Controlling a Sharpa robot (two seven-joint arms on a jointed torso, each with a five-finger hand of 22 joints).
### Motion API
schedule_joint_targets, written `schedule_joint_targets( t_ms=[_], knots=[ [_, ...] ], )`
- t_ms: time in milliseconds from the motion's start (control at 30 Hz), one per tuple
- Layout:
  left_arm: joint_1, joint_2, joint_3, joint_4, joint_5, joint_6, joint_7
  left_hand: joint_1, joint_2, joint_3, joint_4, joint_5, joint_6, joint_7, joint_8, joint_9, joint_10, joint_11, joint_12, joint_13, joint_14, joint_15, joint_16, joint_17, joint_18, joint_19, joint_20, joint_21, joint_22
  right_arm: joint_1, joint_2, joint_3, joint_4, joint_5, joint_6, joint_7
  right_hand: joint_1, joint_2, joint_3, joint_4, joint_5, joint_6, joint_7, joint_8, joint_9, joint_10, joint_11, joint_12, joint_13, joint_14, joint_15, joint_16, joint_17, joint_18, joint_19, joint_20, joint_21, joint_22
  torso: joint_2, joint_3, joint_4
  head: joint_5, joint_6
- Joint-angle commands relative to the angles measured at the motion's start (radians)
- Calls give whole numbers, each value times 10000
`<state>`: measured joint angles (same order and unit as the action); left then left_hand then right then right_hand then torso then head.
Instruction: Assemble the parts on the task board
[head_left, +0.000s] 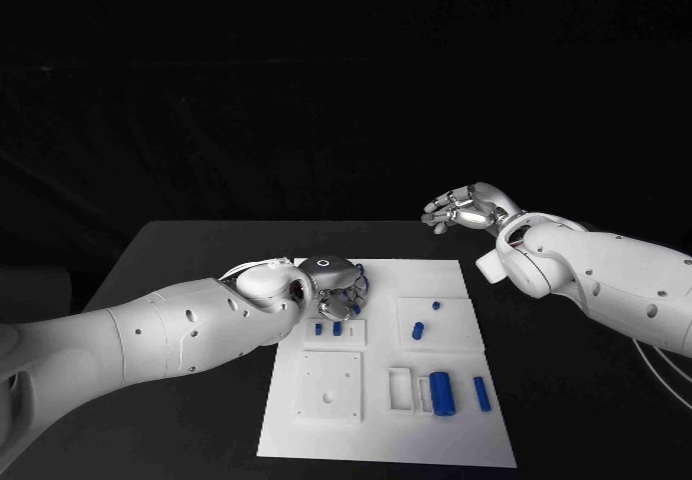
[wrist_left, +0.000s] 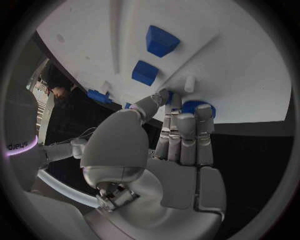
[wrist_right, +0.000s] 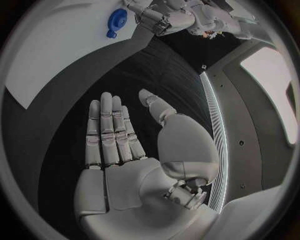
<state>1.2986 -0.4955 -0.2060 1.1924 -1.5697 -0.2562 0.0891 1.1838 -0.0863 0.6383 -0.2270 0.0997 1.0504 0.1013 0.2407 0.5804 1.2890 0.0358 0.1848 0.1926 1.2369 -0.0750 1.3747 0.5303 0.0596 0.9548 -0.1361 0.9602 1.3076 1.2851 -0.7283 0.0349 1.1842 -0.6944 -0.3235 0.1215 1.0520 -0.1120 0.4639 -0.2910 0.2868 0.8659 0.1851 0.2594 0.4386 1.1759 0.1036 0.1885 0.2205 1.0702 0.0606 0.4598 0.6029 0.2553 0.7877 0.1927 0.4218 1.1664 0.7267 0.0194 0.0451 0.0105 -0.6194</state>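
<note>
Left hand: the left hand (head_left: 335, 290) hung low over the far left part of the task board (head_left: 387, 445), fingers pointing down at it. In the left wrist view the fingers (wrist_left: 185, 135) lay curled and side by side, the thumb bent toward them; whether the tips pinched anything could not be told.
Beside the left hand: a round blue part (wrist_left: 199, 107) sat just past the fingertips, partly hidden by them; two blue parts (head_left: 327, 327) stood in a small raised plate just nearer the robot.
Right hand: the right hand (head_left: 467, 209) was raised off the table beyond the board's far right corner, well apart from the parts. The right wrist view showed it flat and spread (wrist_right: 119, 150), holding nothing.
Task board: white, in the middle of the black table (head_left: 173, 250).
Other parts: a blue peg (head_left: 418, 330) lay on the right plate; a thick blue cylinder (head_left: 441, 392) and a slim blue bar (head_left: 480, 394) lay side by side near the front right.
</note>
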Motion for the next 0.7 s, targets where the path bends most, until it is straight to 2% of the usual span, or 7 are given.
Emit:
schedule_joint_targets(
  t_ms=[33,133,267,333,500,700],
  knots=[
    [-18,-103,42,199,469,-710,12,-42,71,12,-52,47,82,21,35,15,111,-2,-45,25,60,-23,63,5,434,71,-285,52,68,5,-5,4,-3,-10,58,111,-30,74,-15,2,32,36,10,34,-17,92,-10,-70,-12,49,-10,-52,11,65,30,4,-37,15,1,1,5,14,29],
    [-23,-304,95,444,775,-696,-2,-71,65,27,-41,125,109,13,52,4,147,-15,-56,48,120,-36,79,6,433,139,-314,75,66,5,-4,4,-2,-10,60,114,-30,73,-15,2,31,37,10,35,-18,93,-10,-72,-12,49,-9,-54,12,65,30,5,-39,16,4,2,-2,30,47],
    [-23,-569,331,761,968,-556,-26,-78,57,29,-43,139,108,13,51,0,150,-16,-62,52,127,-37,78,5,432,147,-319,77,66,5,-21,4,3,-10,66,112,-29,74,-14,2,30,38,9,37,-19,94,-10,-74,-13,49,-9,-56,14,65,30,5,-41,16,2,4,4,41,49],
    [-22,-735,400,941,983,-558,-33,-79,56,30,-44,142,107,13,51,-1,150,-16,-64,53,128,-37,77,4,432,148,-321,77,66,5,-40,4,9,-10,63,110,-29,74,-14,2,30,38,9,37,-20,94,-10,-75,-13,48,-9,-57,15,65,30,5,-41,17,0,3,8,34,43],
    [-20,-1127,447,1303,986,-578,-75,-75,49,36,-53,150,108,11,52,-4,150,-17,-70,56,131,-38,75,3,432,152,-325,77,66,5,-74,4,22,-10,57,105,-28,74,-13,2,28,39,9,39,-21,96,-11,-77,-14,49,-9,-60,17,65,30,5,-44,18,-8,9,18,34,45],
    [-19,-1470,452,1592,976,-255,-223,-74,41,39,-59,152,112,9,55,-6,155,-19,-73,59,134,-39,73,1,430,154,-329,77,66,5,-86,4,26,-10,60,104,-23,73,-11,0,27,40,8,41,-23,97,-11,-82,-15,49,-8,-64,20,65,30,5,-47,20,2,-7,10,24,44]
  ],
)
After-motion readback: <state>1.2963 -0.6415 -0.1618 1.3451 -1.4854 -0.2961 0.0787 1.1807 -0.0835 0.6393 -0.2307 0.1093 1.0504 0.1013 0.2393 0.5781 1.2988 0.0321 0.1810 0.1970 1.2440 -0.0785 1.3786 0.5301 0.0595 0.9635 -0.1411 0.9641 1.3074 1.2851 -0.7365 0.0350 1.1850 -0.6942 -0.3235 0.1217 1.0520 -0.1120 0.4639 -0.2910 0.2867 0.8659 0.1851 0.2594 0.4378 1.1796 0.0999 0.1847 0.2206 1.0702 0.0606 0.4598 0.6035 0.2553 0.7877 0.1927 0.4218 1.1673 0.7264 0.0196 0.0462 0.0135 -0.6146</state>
